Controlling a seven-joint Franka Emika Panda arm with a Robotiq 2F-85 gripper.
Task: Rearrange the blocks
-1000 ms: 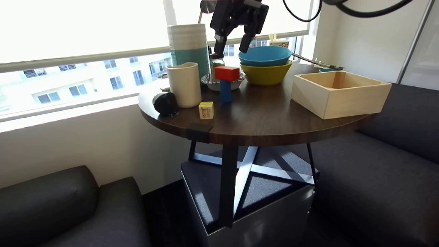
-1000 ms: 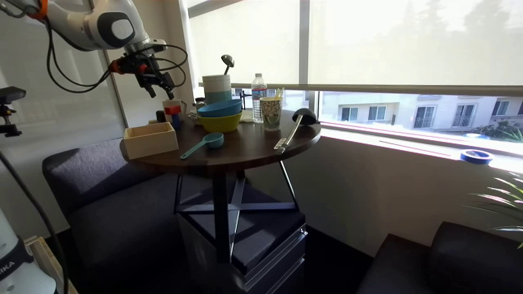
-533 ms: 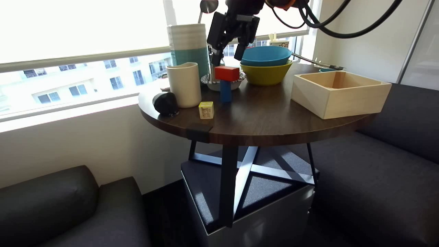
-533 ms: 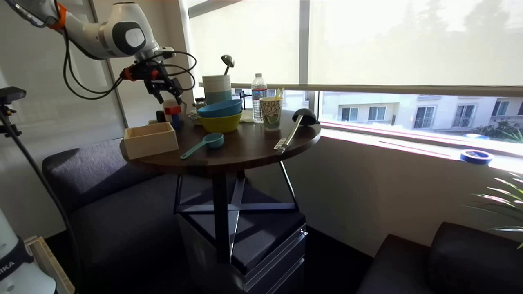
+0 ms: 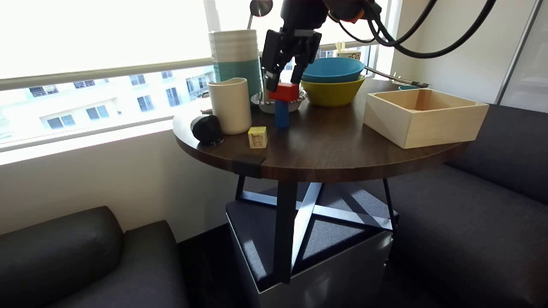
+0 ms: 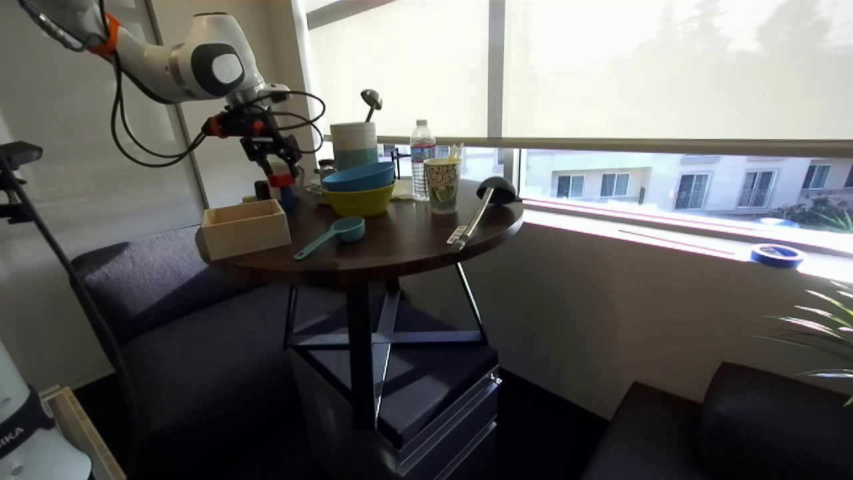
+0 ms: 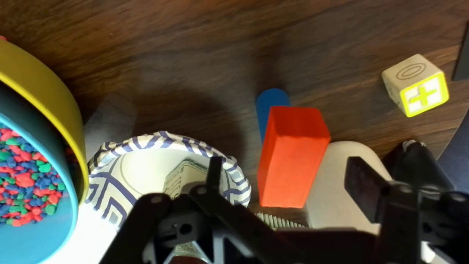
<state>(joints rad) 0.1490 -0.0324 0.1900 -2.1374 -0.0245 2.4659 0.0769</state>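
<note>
Lower than a second ago in both exterior views: black two-fingered end effector (image 5: 284, 81), fingers parted, gripping nothing. Directly beneath or just between the fingertips, cannot tell which: red rectangular block (image 5: 284, 93), laid across the top of an upright blue cylindrical block (image 5: 281, 114). Near both, apart on the round dark-wood tabletop (image 5: 329, 147): small pale wooden cube (image 5: 257, 137) with a yellow face. Step in hand, by judgement: taking hold of the red block. Best to lower straight down, keep evenly astride the long sides, squeeze lightly, then raise vertically before any sideways travel, to avoid toppling the blue block. In the wrist view only: red, green and blue pellets (image 7: 25, 179) inside a round blue bowl (image 7: 40, 234). In an exterior view, past a large pale wooden open-topped box (image 6: 245, 235), hardly a glimpse of the cube.
</note>
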